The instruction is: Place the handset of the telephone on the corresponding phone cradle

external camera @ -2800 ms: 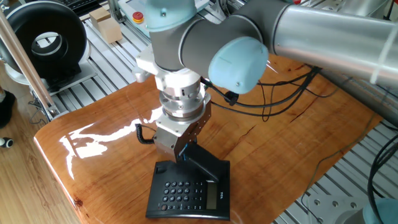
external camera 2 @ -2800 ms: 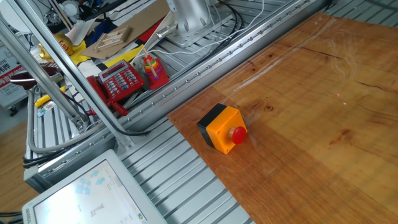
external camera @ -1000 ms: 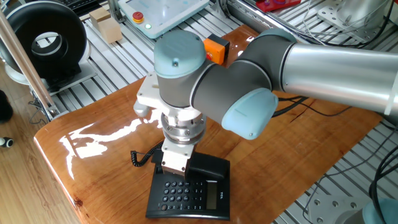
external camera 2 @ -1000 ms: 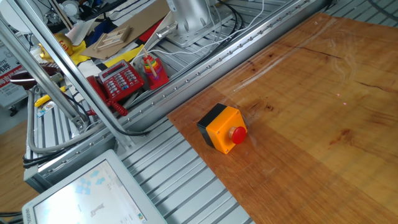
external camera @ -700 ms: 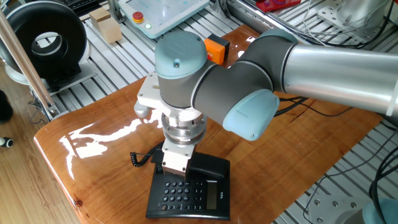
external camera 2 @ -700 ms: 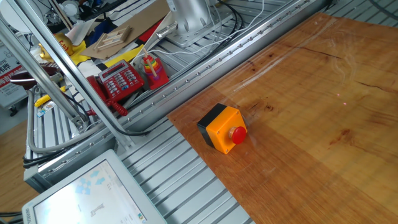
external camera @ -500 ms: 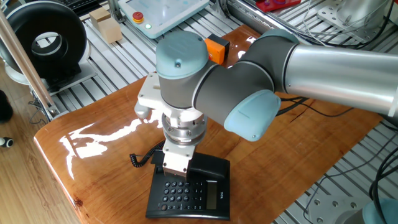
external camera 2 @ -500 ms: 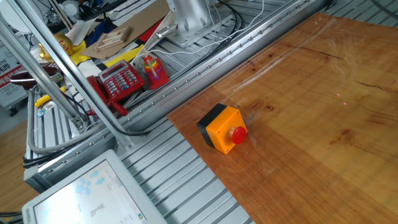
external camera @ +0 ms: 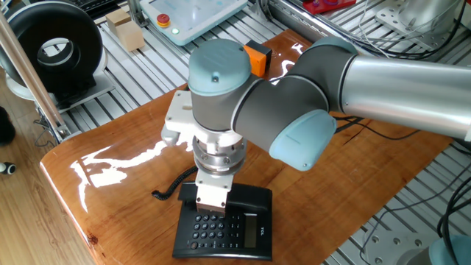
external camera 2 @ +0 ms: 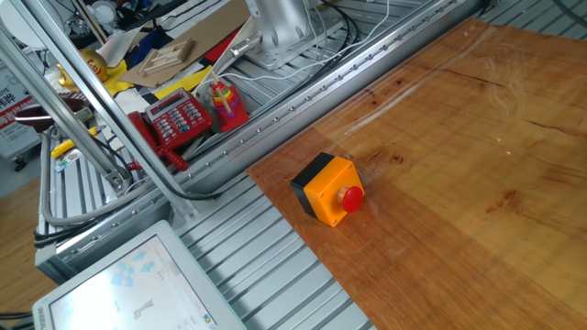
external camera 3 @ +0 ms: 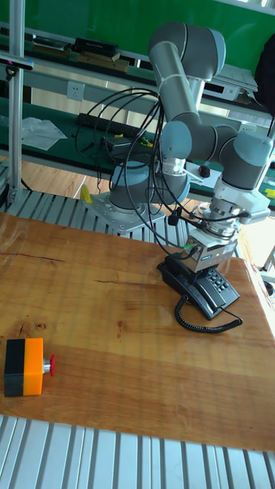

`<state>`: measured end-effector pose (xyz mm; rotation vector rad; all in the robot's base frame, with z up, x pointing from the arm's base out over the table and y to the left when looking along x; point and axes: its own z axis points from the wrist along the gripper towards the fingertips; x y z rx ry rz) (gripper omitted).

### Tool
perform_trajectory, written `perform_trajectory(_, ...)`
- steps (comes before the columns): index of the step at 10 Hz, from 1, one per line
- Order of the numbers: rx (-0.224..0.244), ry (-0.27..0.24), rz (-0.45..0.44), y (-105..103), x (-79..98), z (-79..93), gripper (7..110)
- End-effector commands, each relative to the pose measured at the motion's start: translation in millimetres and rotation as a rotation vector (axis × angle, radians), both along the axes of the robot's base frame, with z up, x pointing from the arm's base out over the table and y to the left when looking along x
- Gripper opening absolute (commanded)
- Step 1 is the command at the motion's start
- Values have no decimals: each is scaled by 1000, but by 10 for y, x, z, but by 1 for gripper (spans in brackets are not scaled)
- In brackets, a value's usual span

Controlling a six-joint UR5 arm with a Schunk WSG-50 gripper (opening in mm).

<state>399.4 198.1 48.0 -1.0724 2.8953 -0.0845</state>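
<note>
My gripper (external camera: pixel 209 208) sat low over the telephone (external camera: pixel 223 227), the handset (external camera: pixel 246 197) seemingly on the phone cradle (external camera: pixel 254 208) (jaws' state hidden), release and retreat remaining.

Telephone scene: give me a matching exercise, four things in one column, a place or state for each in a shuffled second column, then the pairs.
Things
1. telephone
2. coiled cord
3. orange button box
4. gripper

Places or states
A. alone by one table edge, far from the phone
B. low over the phone's rear strip, above the keys
C. lying loose on the wood beside the phone
D. flat on the table under the arm

Pairs: 1-D, 2-C, 3-A, 4-B
</note>
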Motion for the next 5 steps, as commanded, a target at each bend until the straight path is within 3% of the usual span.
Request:
perform_trajectory(1,-10,-11,77,-14,27,9,7)
perform_trajectory(5,-3,-10,91,8,30,-9,7)
